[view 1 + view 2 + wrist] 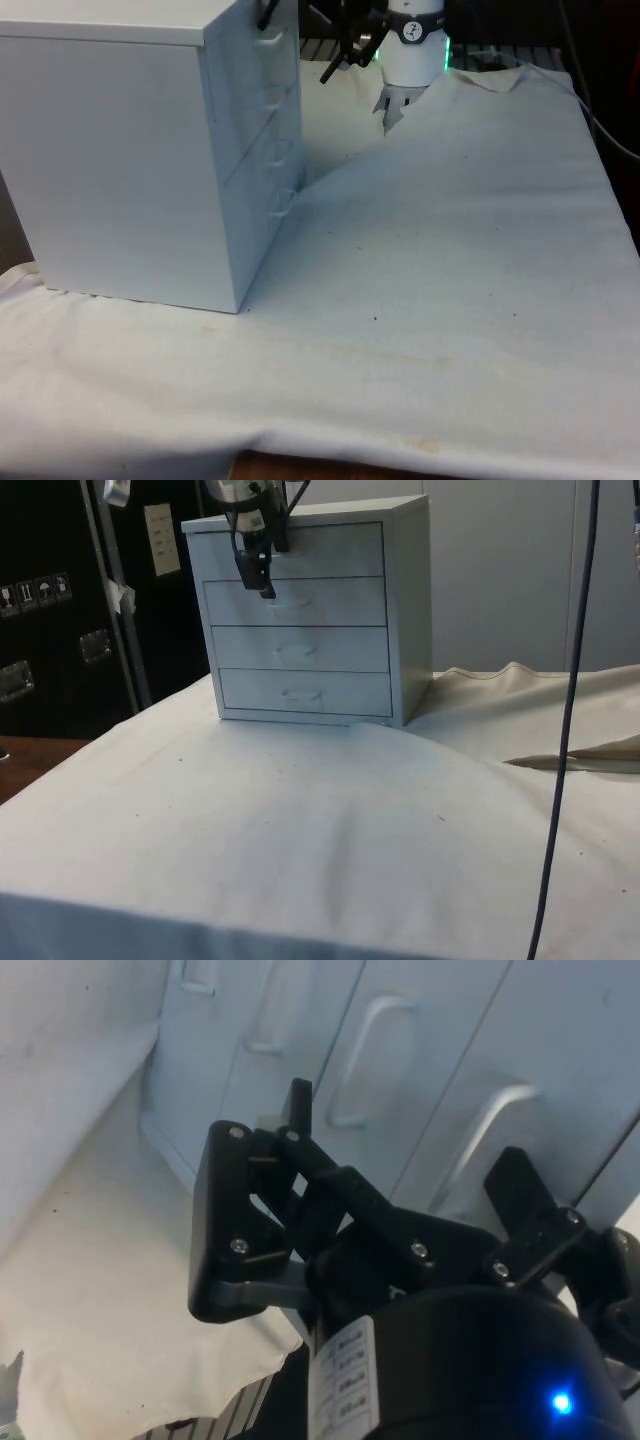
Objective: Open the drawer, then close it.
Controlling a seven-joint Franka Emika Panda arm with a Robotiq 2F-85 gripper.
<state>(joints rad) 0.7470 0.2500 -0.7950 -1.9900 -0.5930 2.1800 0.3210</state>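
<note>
A white chest of drawers (pixel 330 610) stands on the cloth with its stacked drawers all shut; in the front view the chest (pixel 120 160) is at the left and turns its side to the camera. My black gripper (pixel 264 588) hangs before the drawer fronts, about where the top drawer meets the second. It also shows at the chest's upper front corner (pixel 268 14). In the wrist view the gripper (pixel 410 1150) is open, its fingers (pixel 300 1110) apart, with the curved handles (pixel 480 1145) of the upper drawers beyond them. Nothing is held.
The white cloth (pixel 450 260) is rumpled, with a raised fold (pixel 520 675) beside the chest. A dark cable (pixel 570 730) hangs down near the side camera. A black frame with labels (pixel 60 600) stands beyond the table edge.
</note>
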